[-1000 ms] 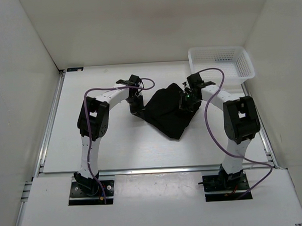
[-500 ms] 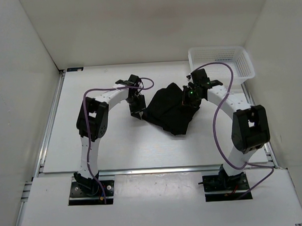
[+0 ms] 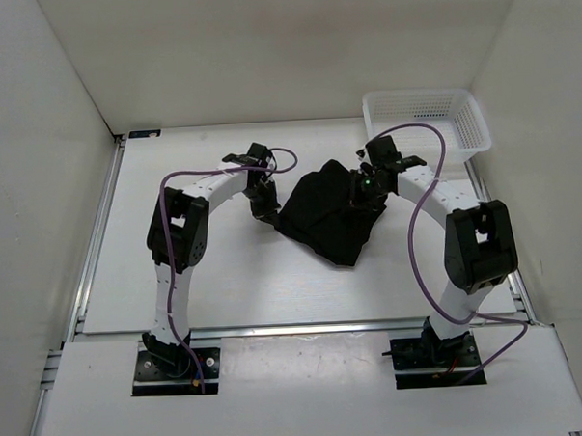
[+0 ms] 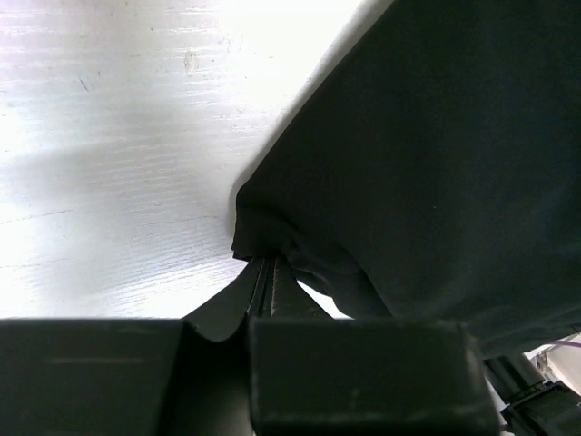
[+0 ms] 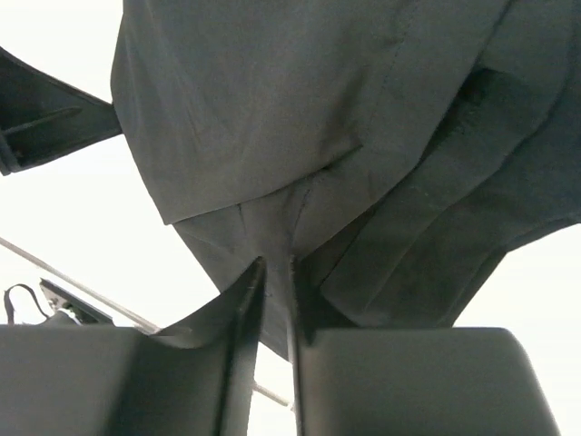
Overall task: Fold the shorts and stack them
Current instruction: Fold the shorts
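Black shorts (image 3: pixel 325 218) in L/R jaws

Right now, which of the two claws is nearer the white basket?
The right gripper, pinching the shorts on the side toward the basket; the left gripper pinches their opposite edge, farther away.

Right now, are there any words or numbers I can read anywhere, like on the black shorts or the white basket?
No text can be read in any view.
Plain black soft fabric shorts: no print or label showing.
White plastic mesh basket: no writing.
Small dark strip at the far left corner of the white table: too small to read.
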Motion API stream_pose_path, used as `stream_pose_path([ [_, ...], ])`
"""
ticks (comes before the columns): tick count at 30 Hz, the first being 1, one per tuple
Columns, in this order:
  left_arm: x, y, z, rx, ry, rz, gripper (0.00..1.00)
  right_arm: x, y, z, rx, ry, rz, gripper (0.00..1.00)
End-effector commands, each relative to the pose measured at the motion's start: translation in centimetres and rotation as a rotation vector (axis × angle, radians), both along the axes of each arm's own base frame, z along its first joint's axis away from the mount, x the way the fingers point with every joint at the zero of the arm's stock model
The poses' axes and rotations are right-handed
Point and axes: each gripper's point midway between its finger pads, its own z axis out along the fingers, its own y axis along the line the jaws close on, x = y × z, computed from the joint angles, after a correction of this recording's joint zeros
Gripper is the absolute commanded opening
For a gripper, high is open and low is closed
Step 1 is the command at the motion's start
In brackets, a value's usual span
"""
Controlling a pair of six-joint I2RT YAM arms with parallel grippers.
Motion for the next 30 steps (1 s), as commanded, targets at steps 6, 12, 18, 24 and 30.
stream_pose_path([
  [6, 0.7, -0.1, 3.1, -0.03, -0.094, -0.005, 0.1, -0.9, 0.7, -0.4, 0.014, 0.015, 0.037, 0.0],
  [12, 0.7, 0.3, 3.1, -0.013, -0.103, 0.001, 0.1, -1.0, -1.2, 1.2, -0.055, -0.07, -0.038, 0.0],
  [18, 0.5, 0.4, 3.2, -0.013, -0.103, 0.001, 0.1, -3.0, -1.6, 1.4, -0.043, -0.07, -0.019, 0.08],
  [24, 0.3, 0.5, 2.9, -0.009, -0.094, 0.001, 0.1, -3.7, -0.6, 0.4, 0.018, -0.032, 0.011, 0.46],
  [30, 0.3, 0.4, 2.9, -0.011, -0.091, 0.009, 0.1, -4.0, 0.1, -0.5, 0.051, 0.002, 0.035, 0.45],
])
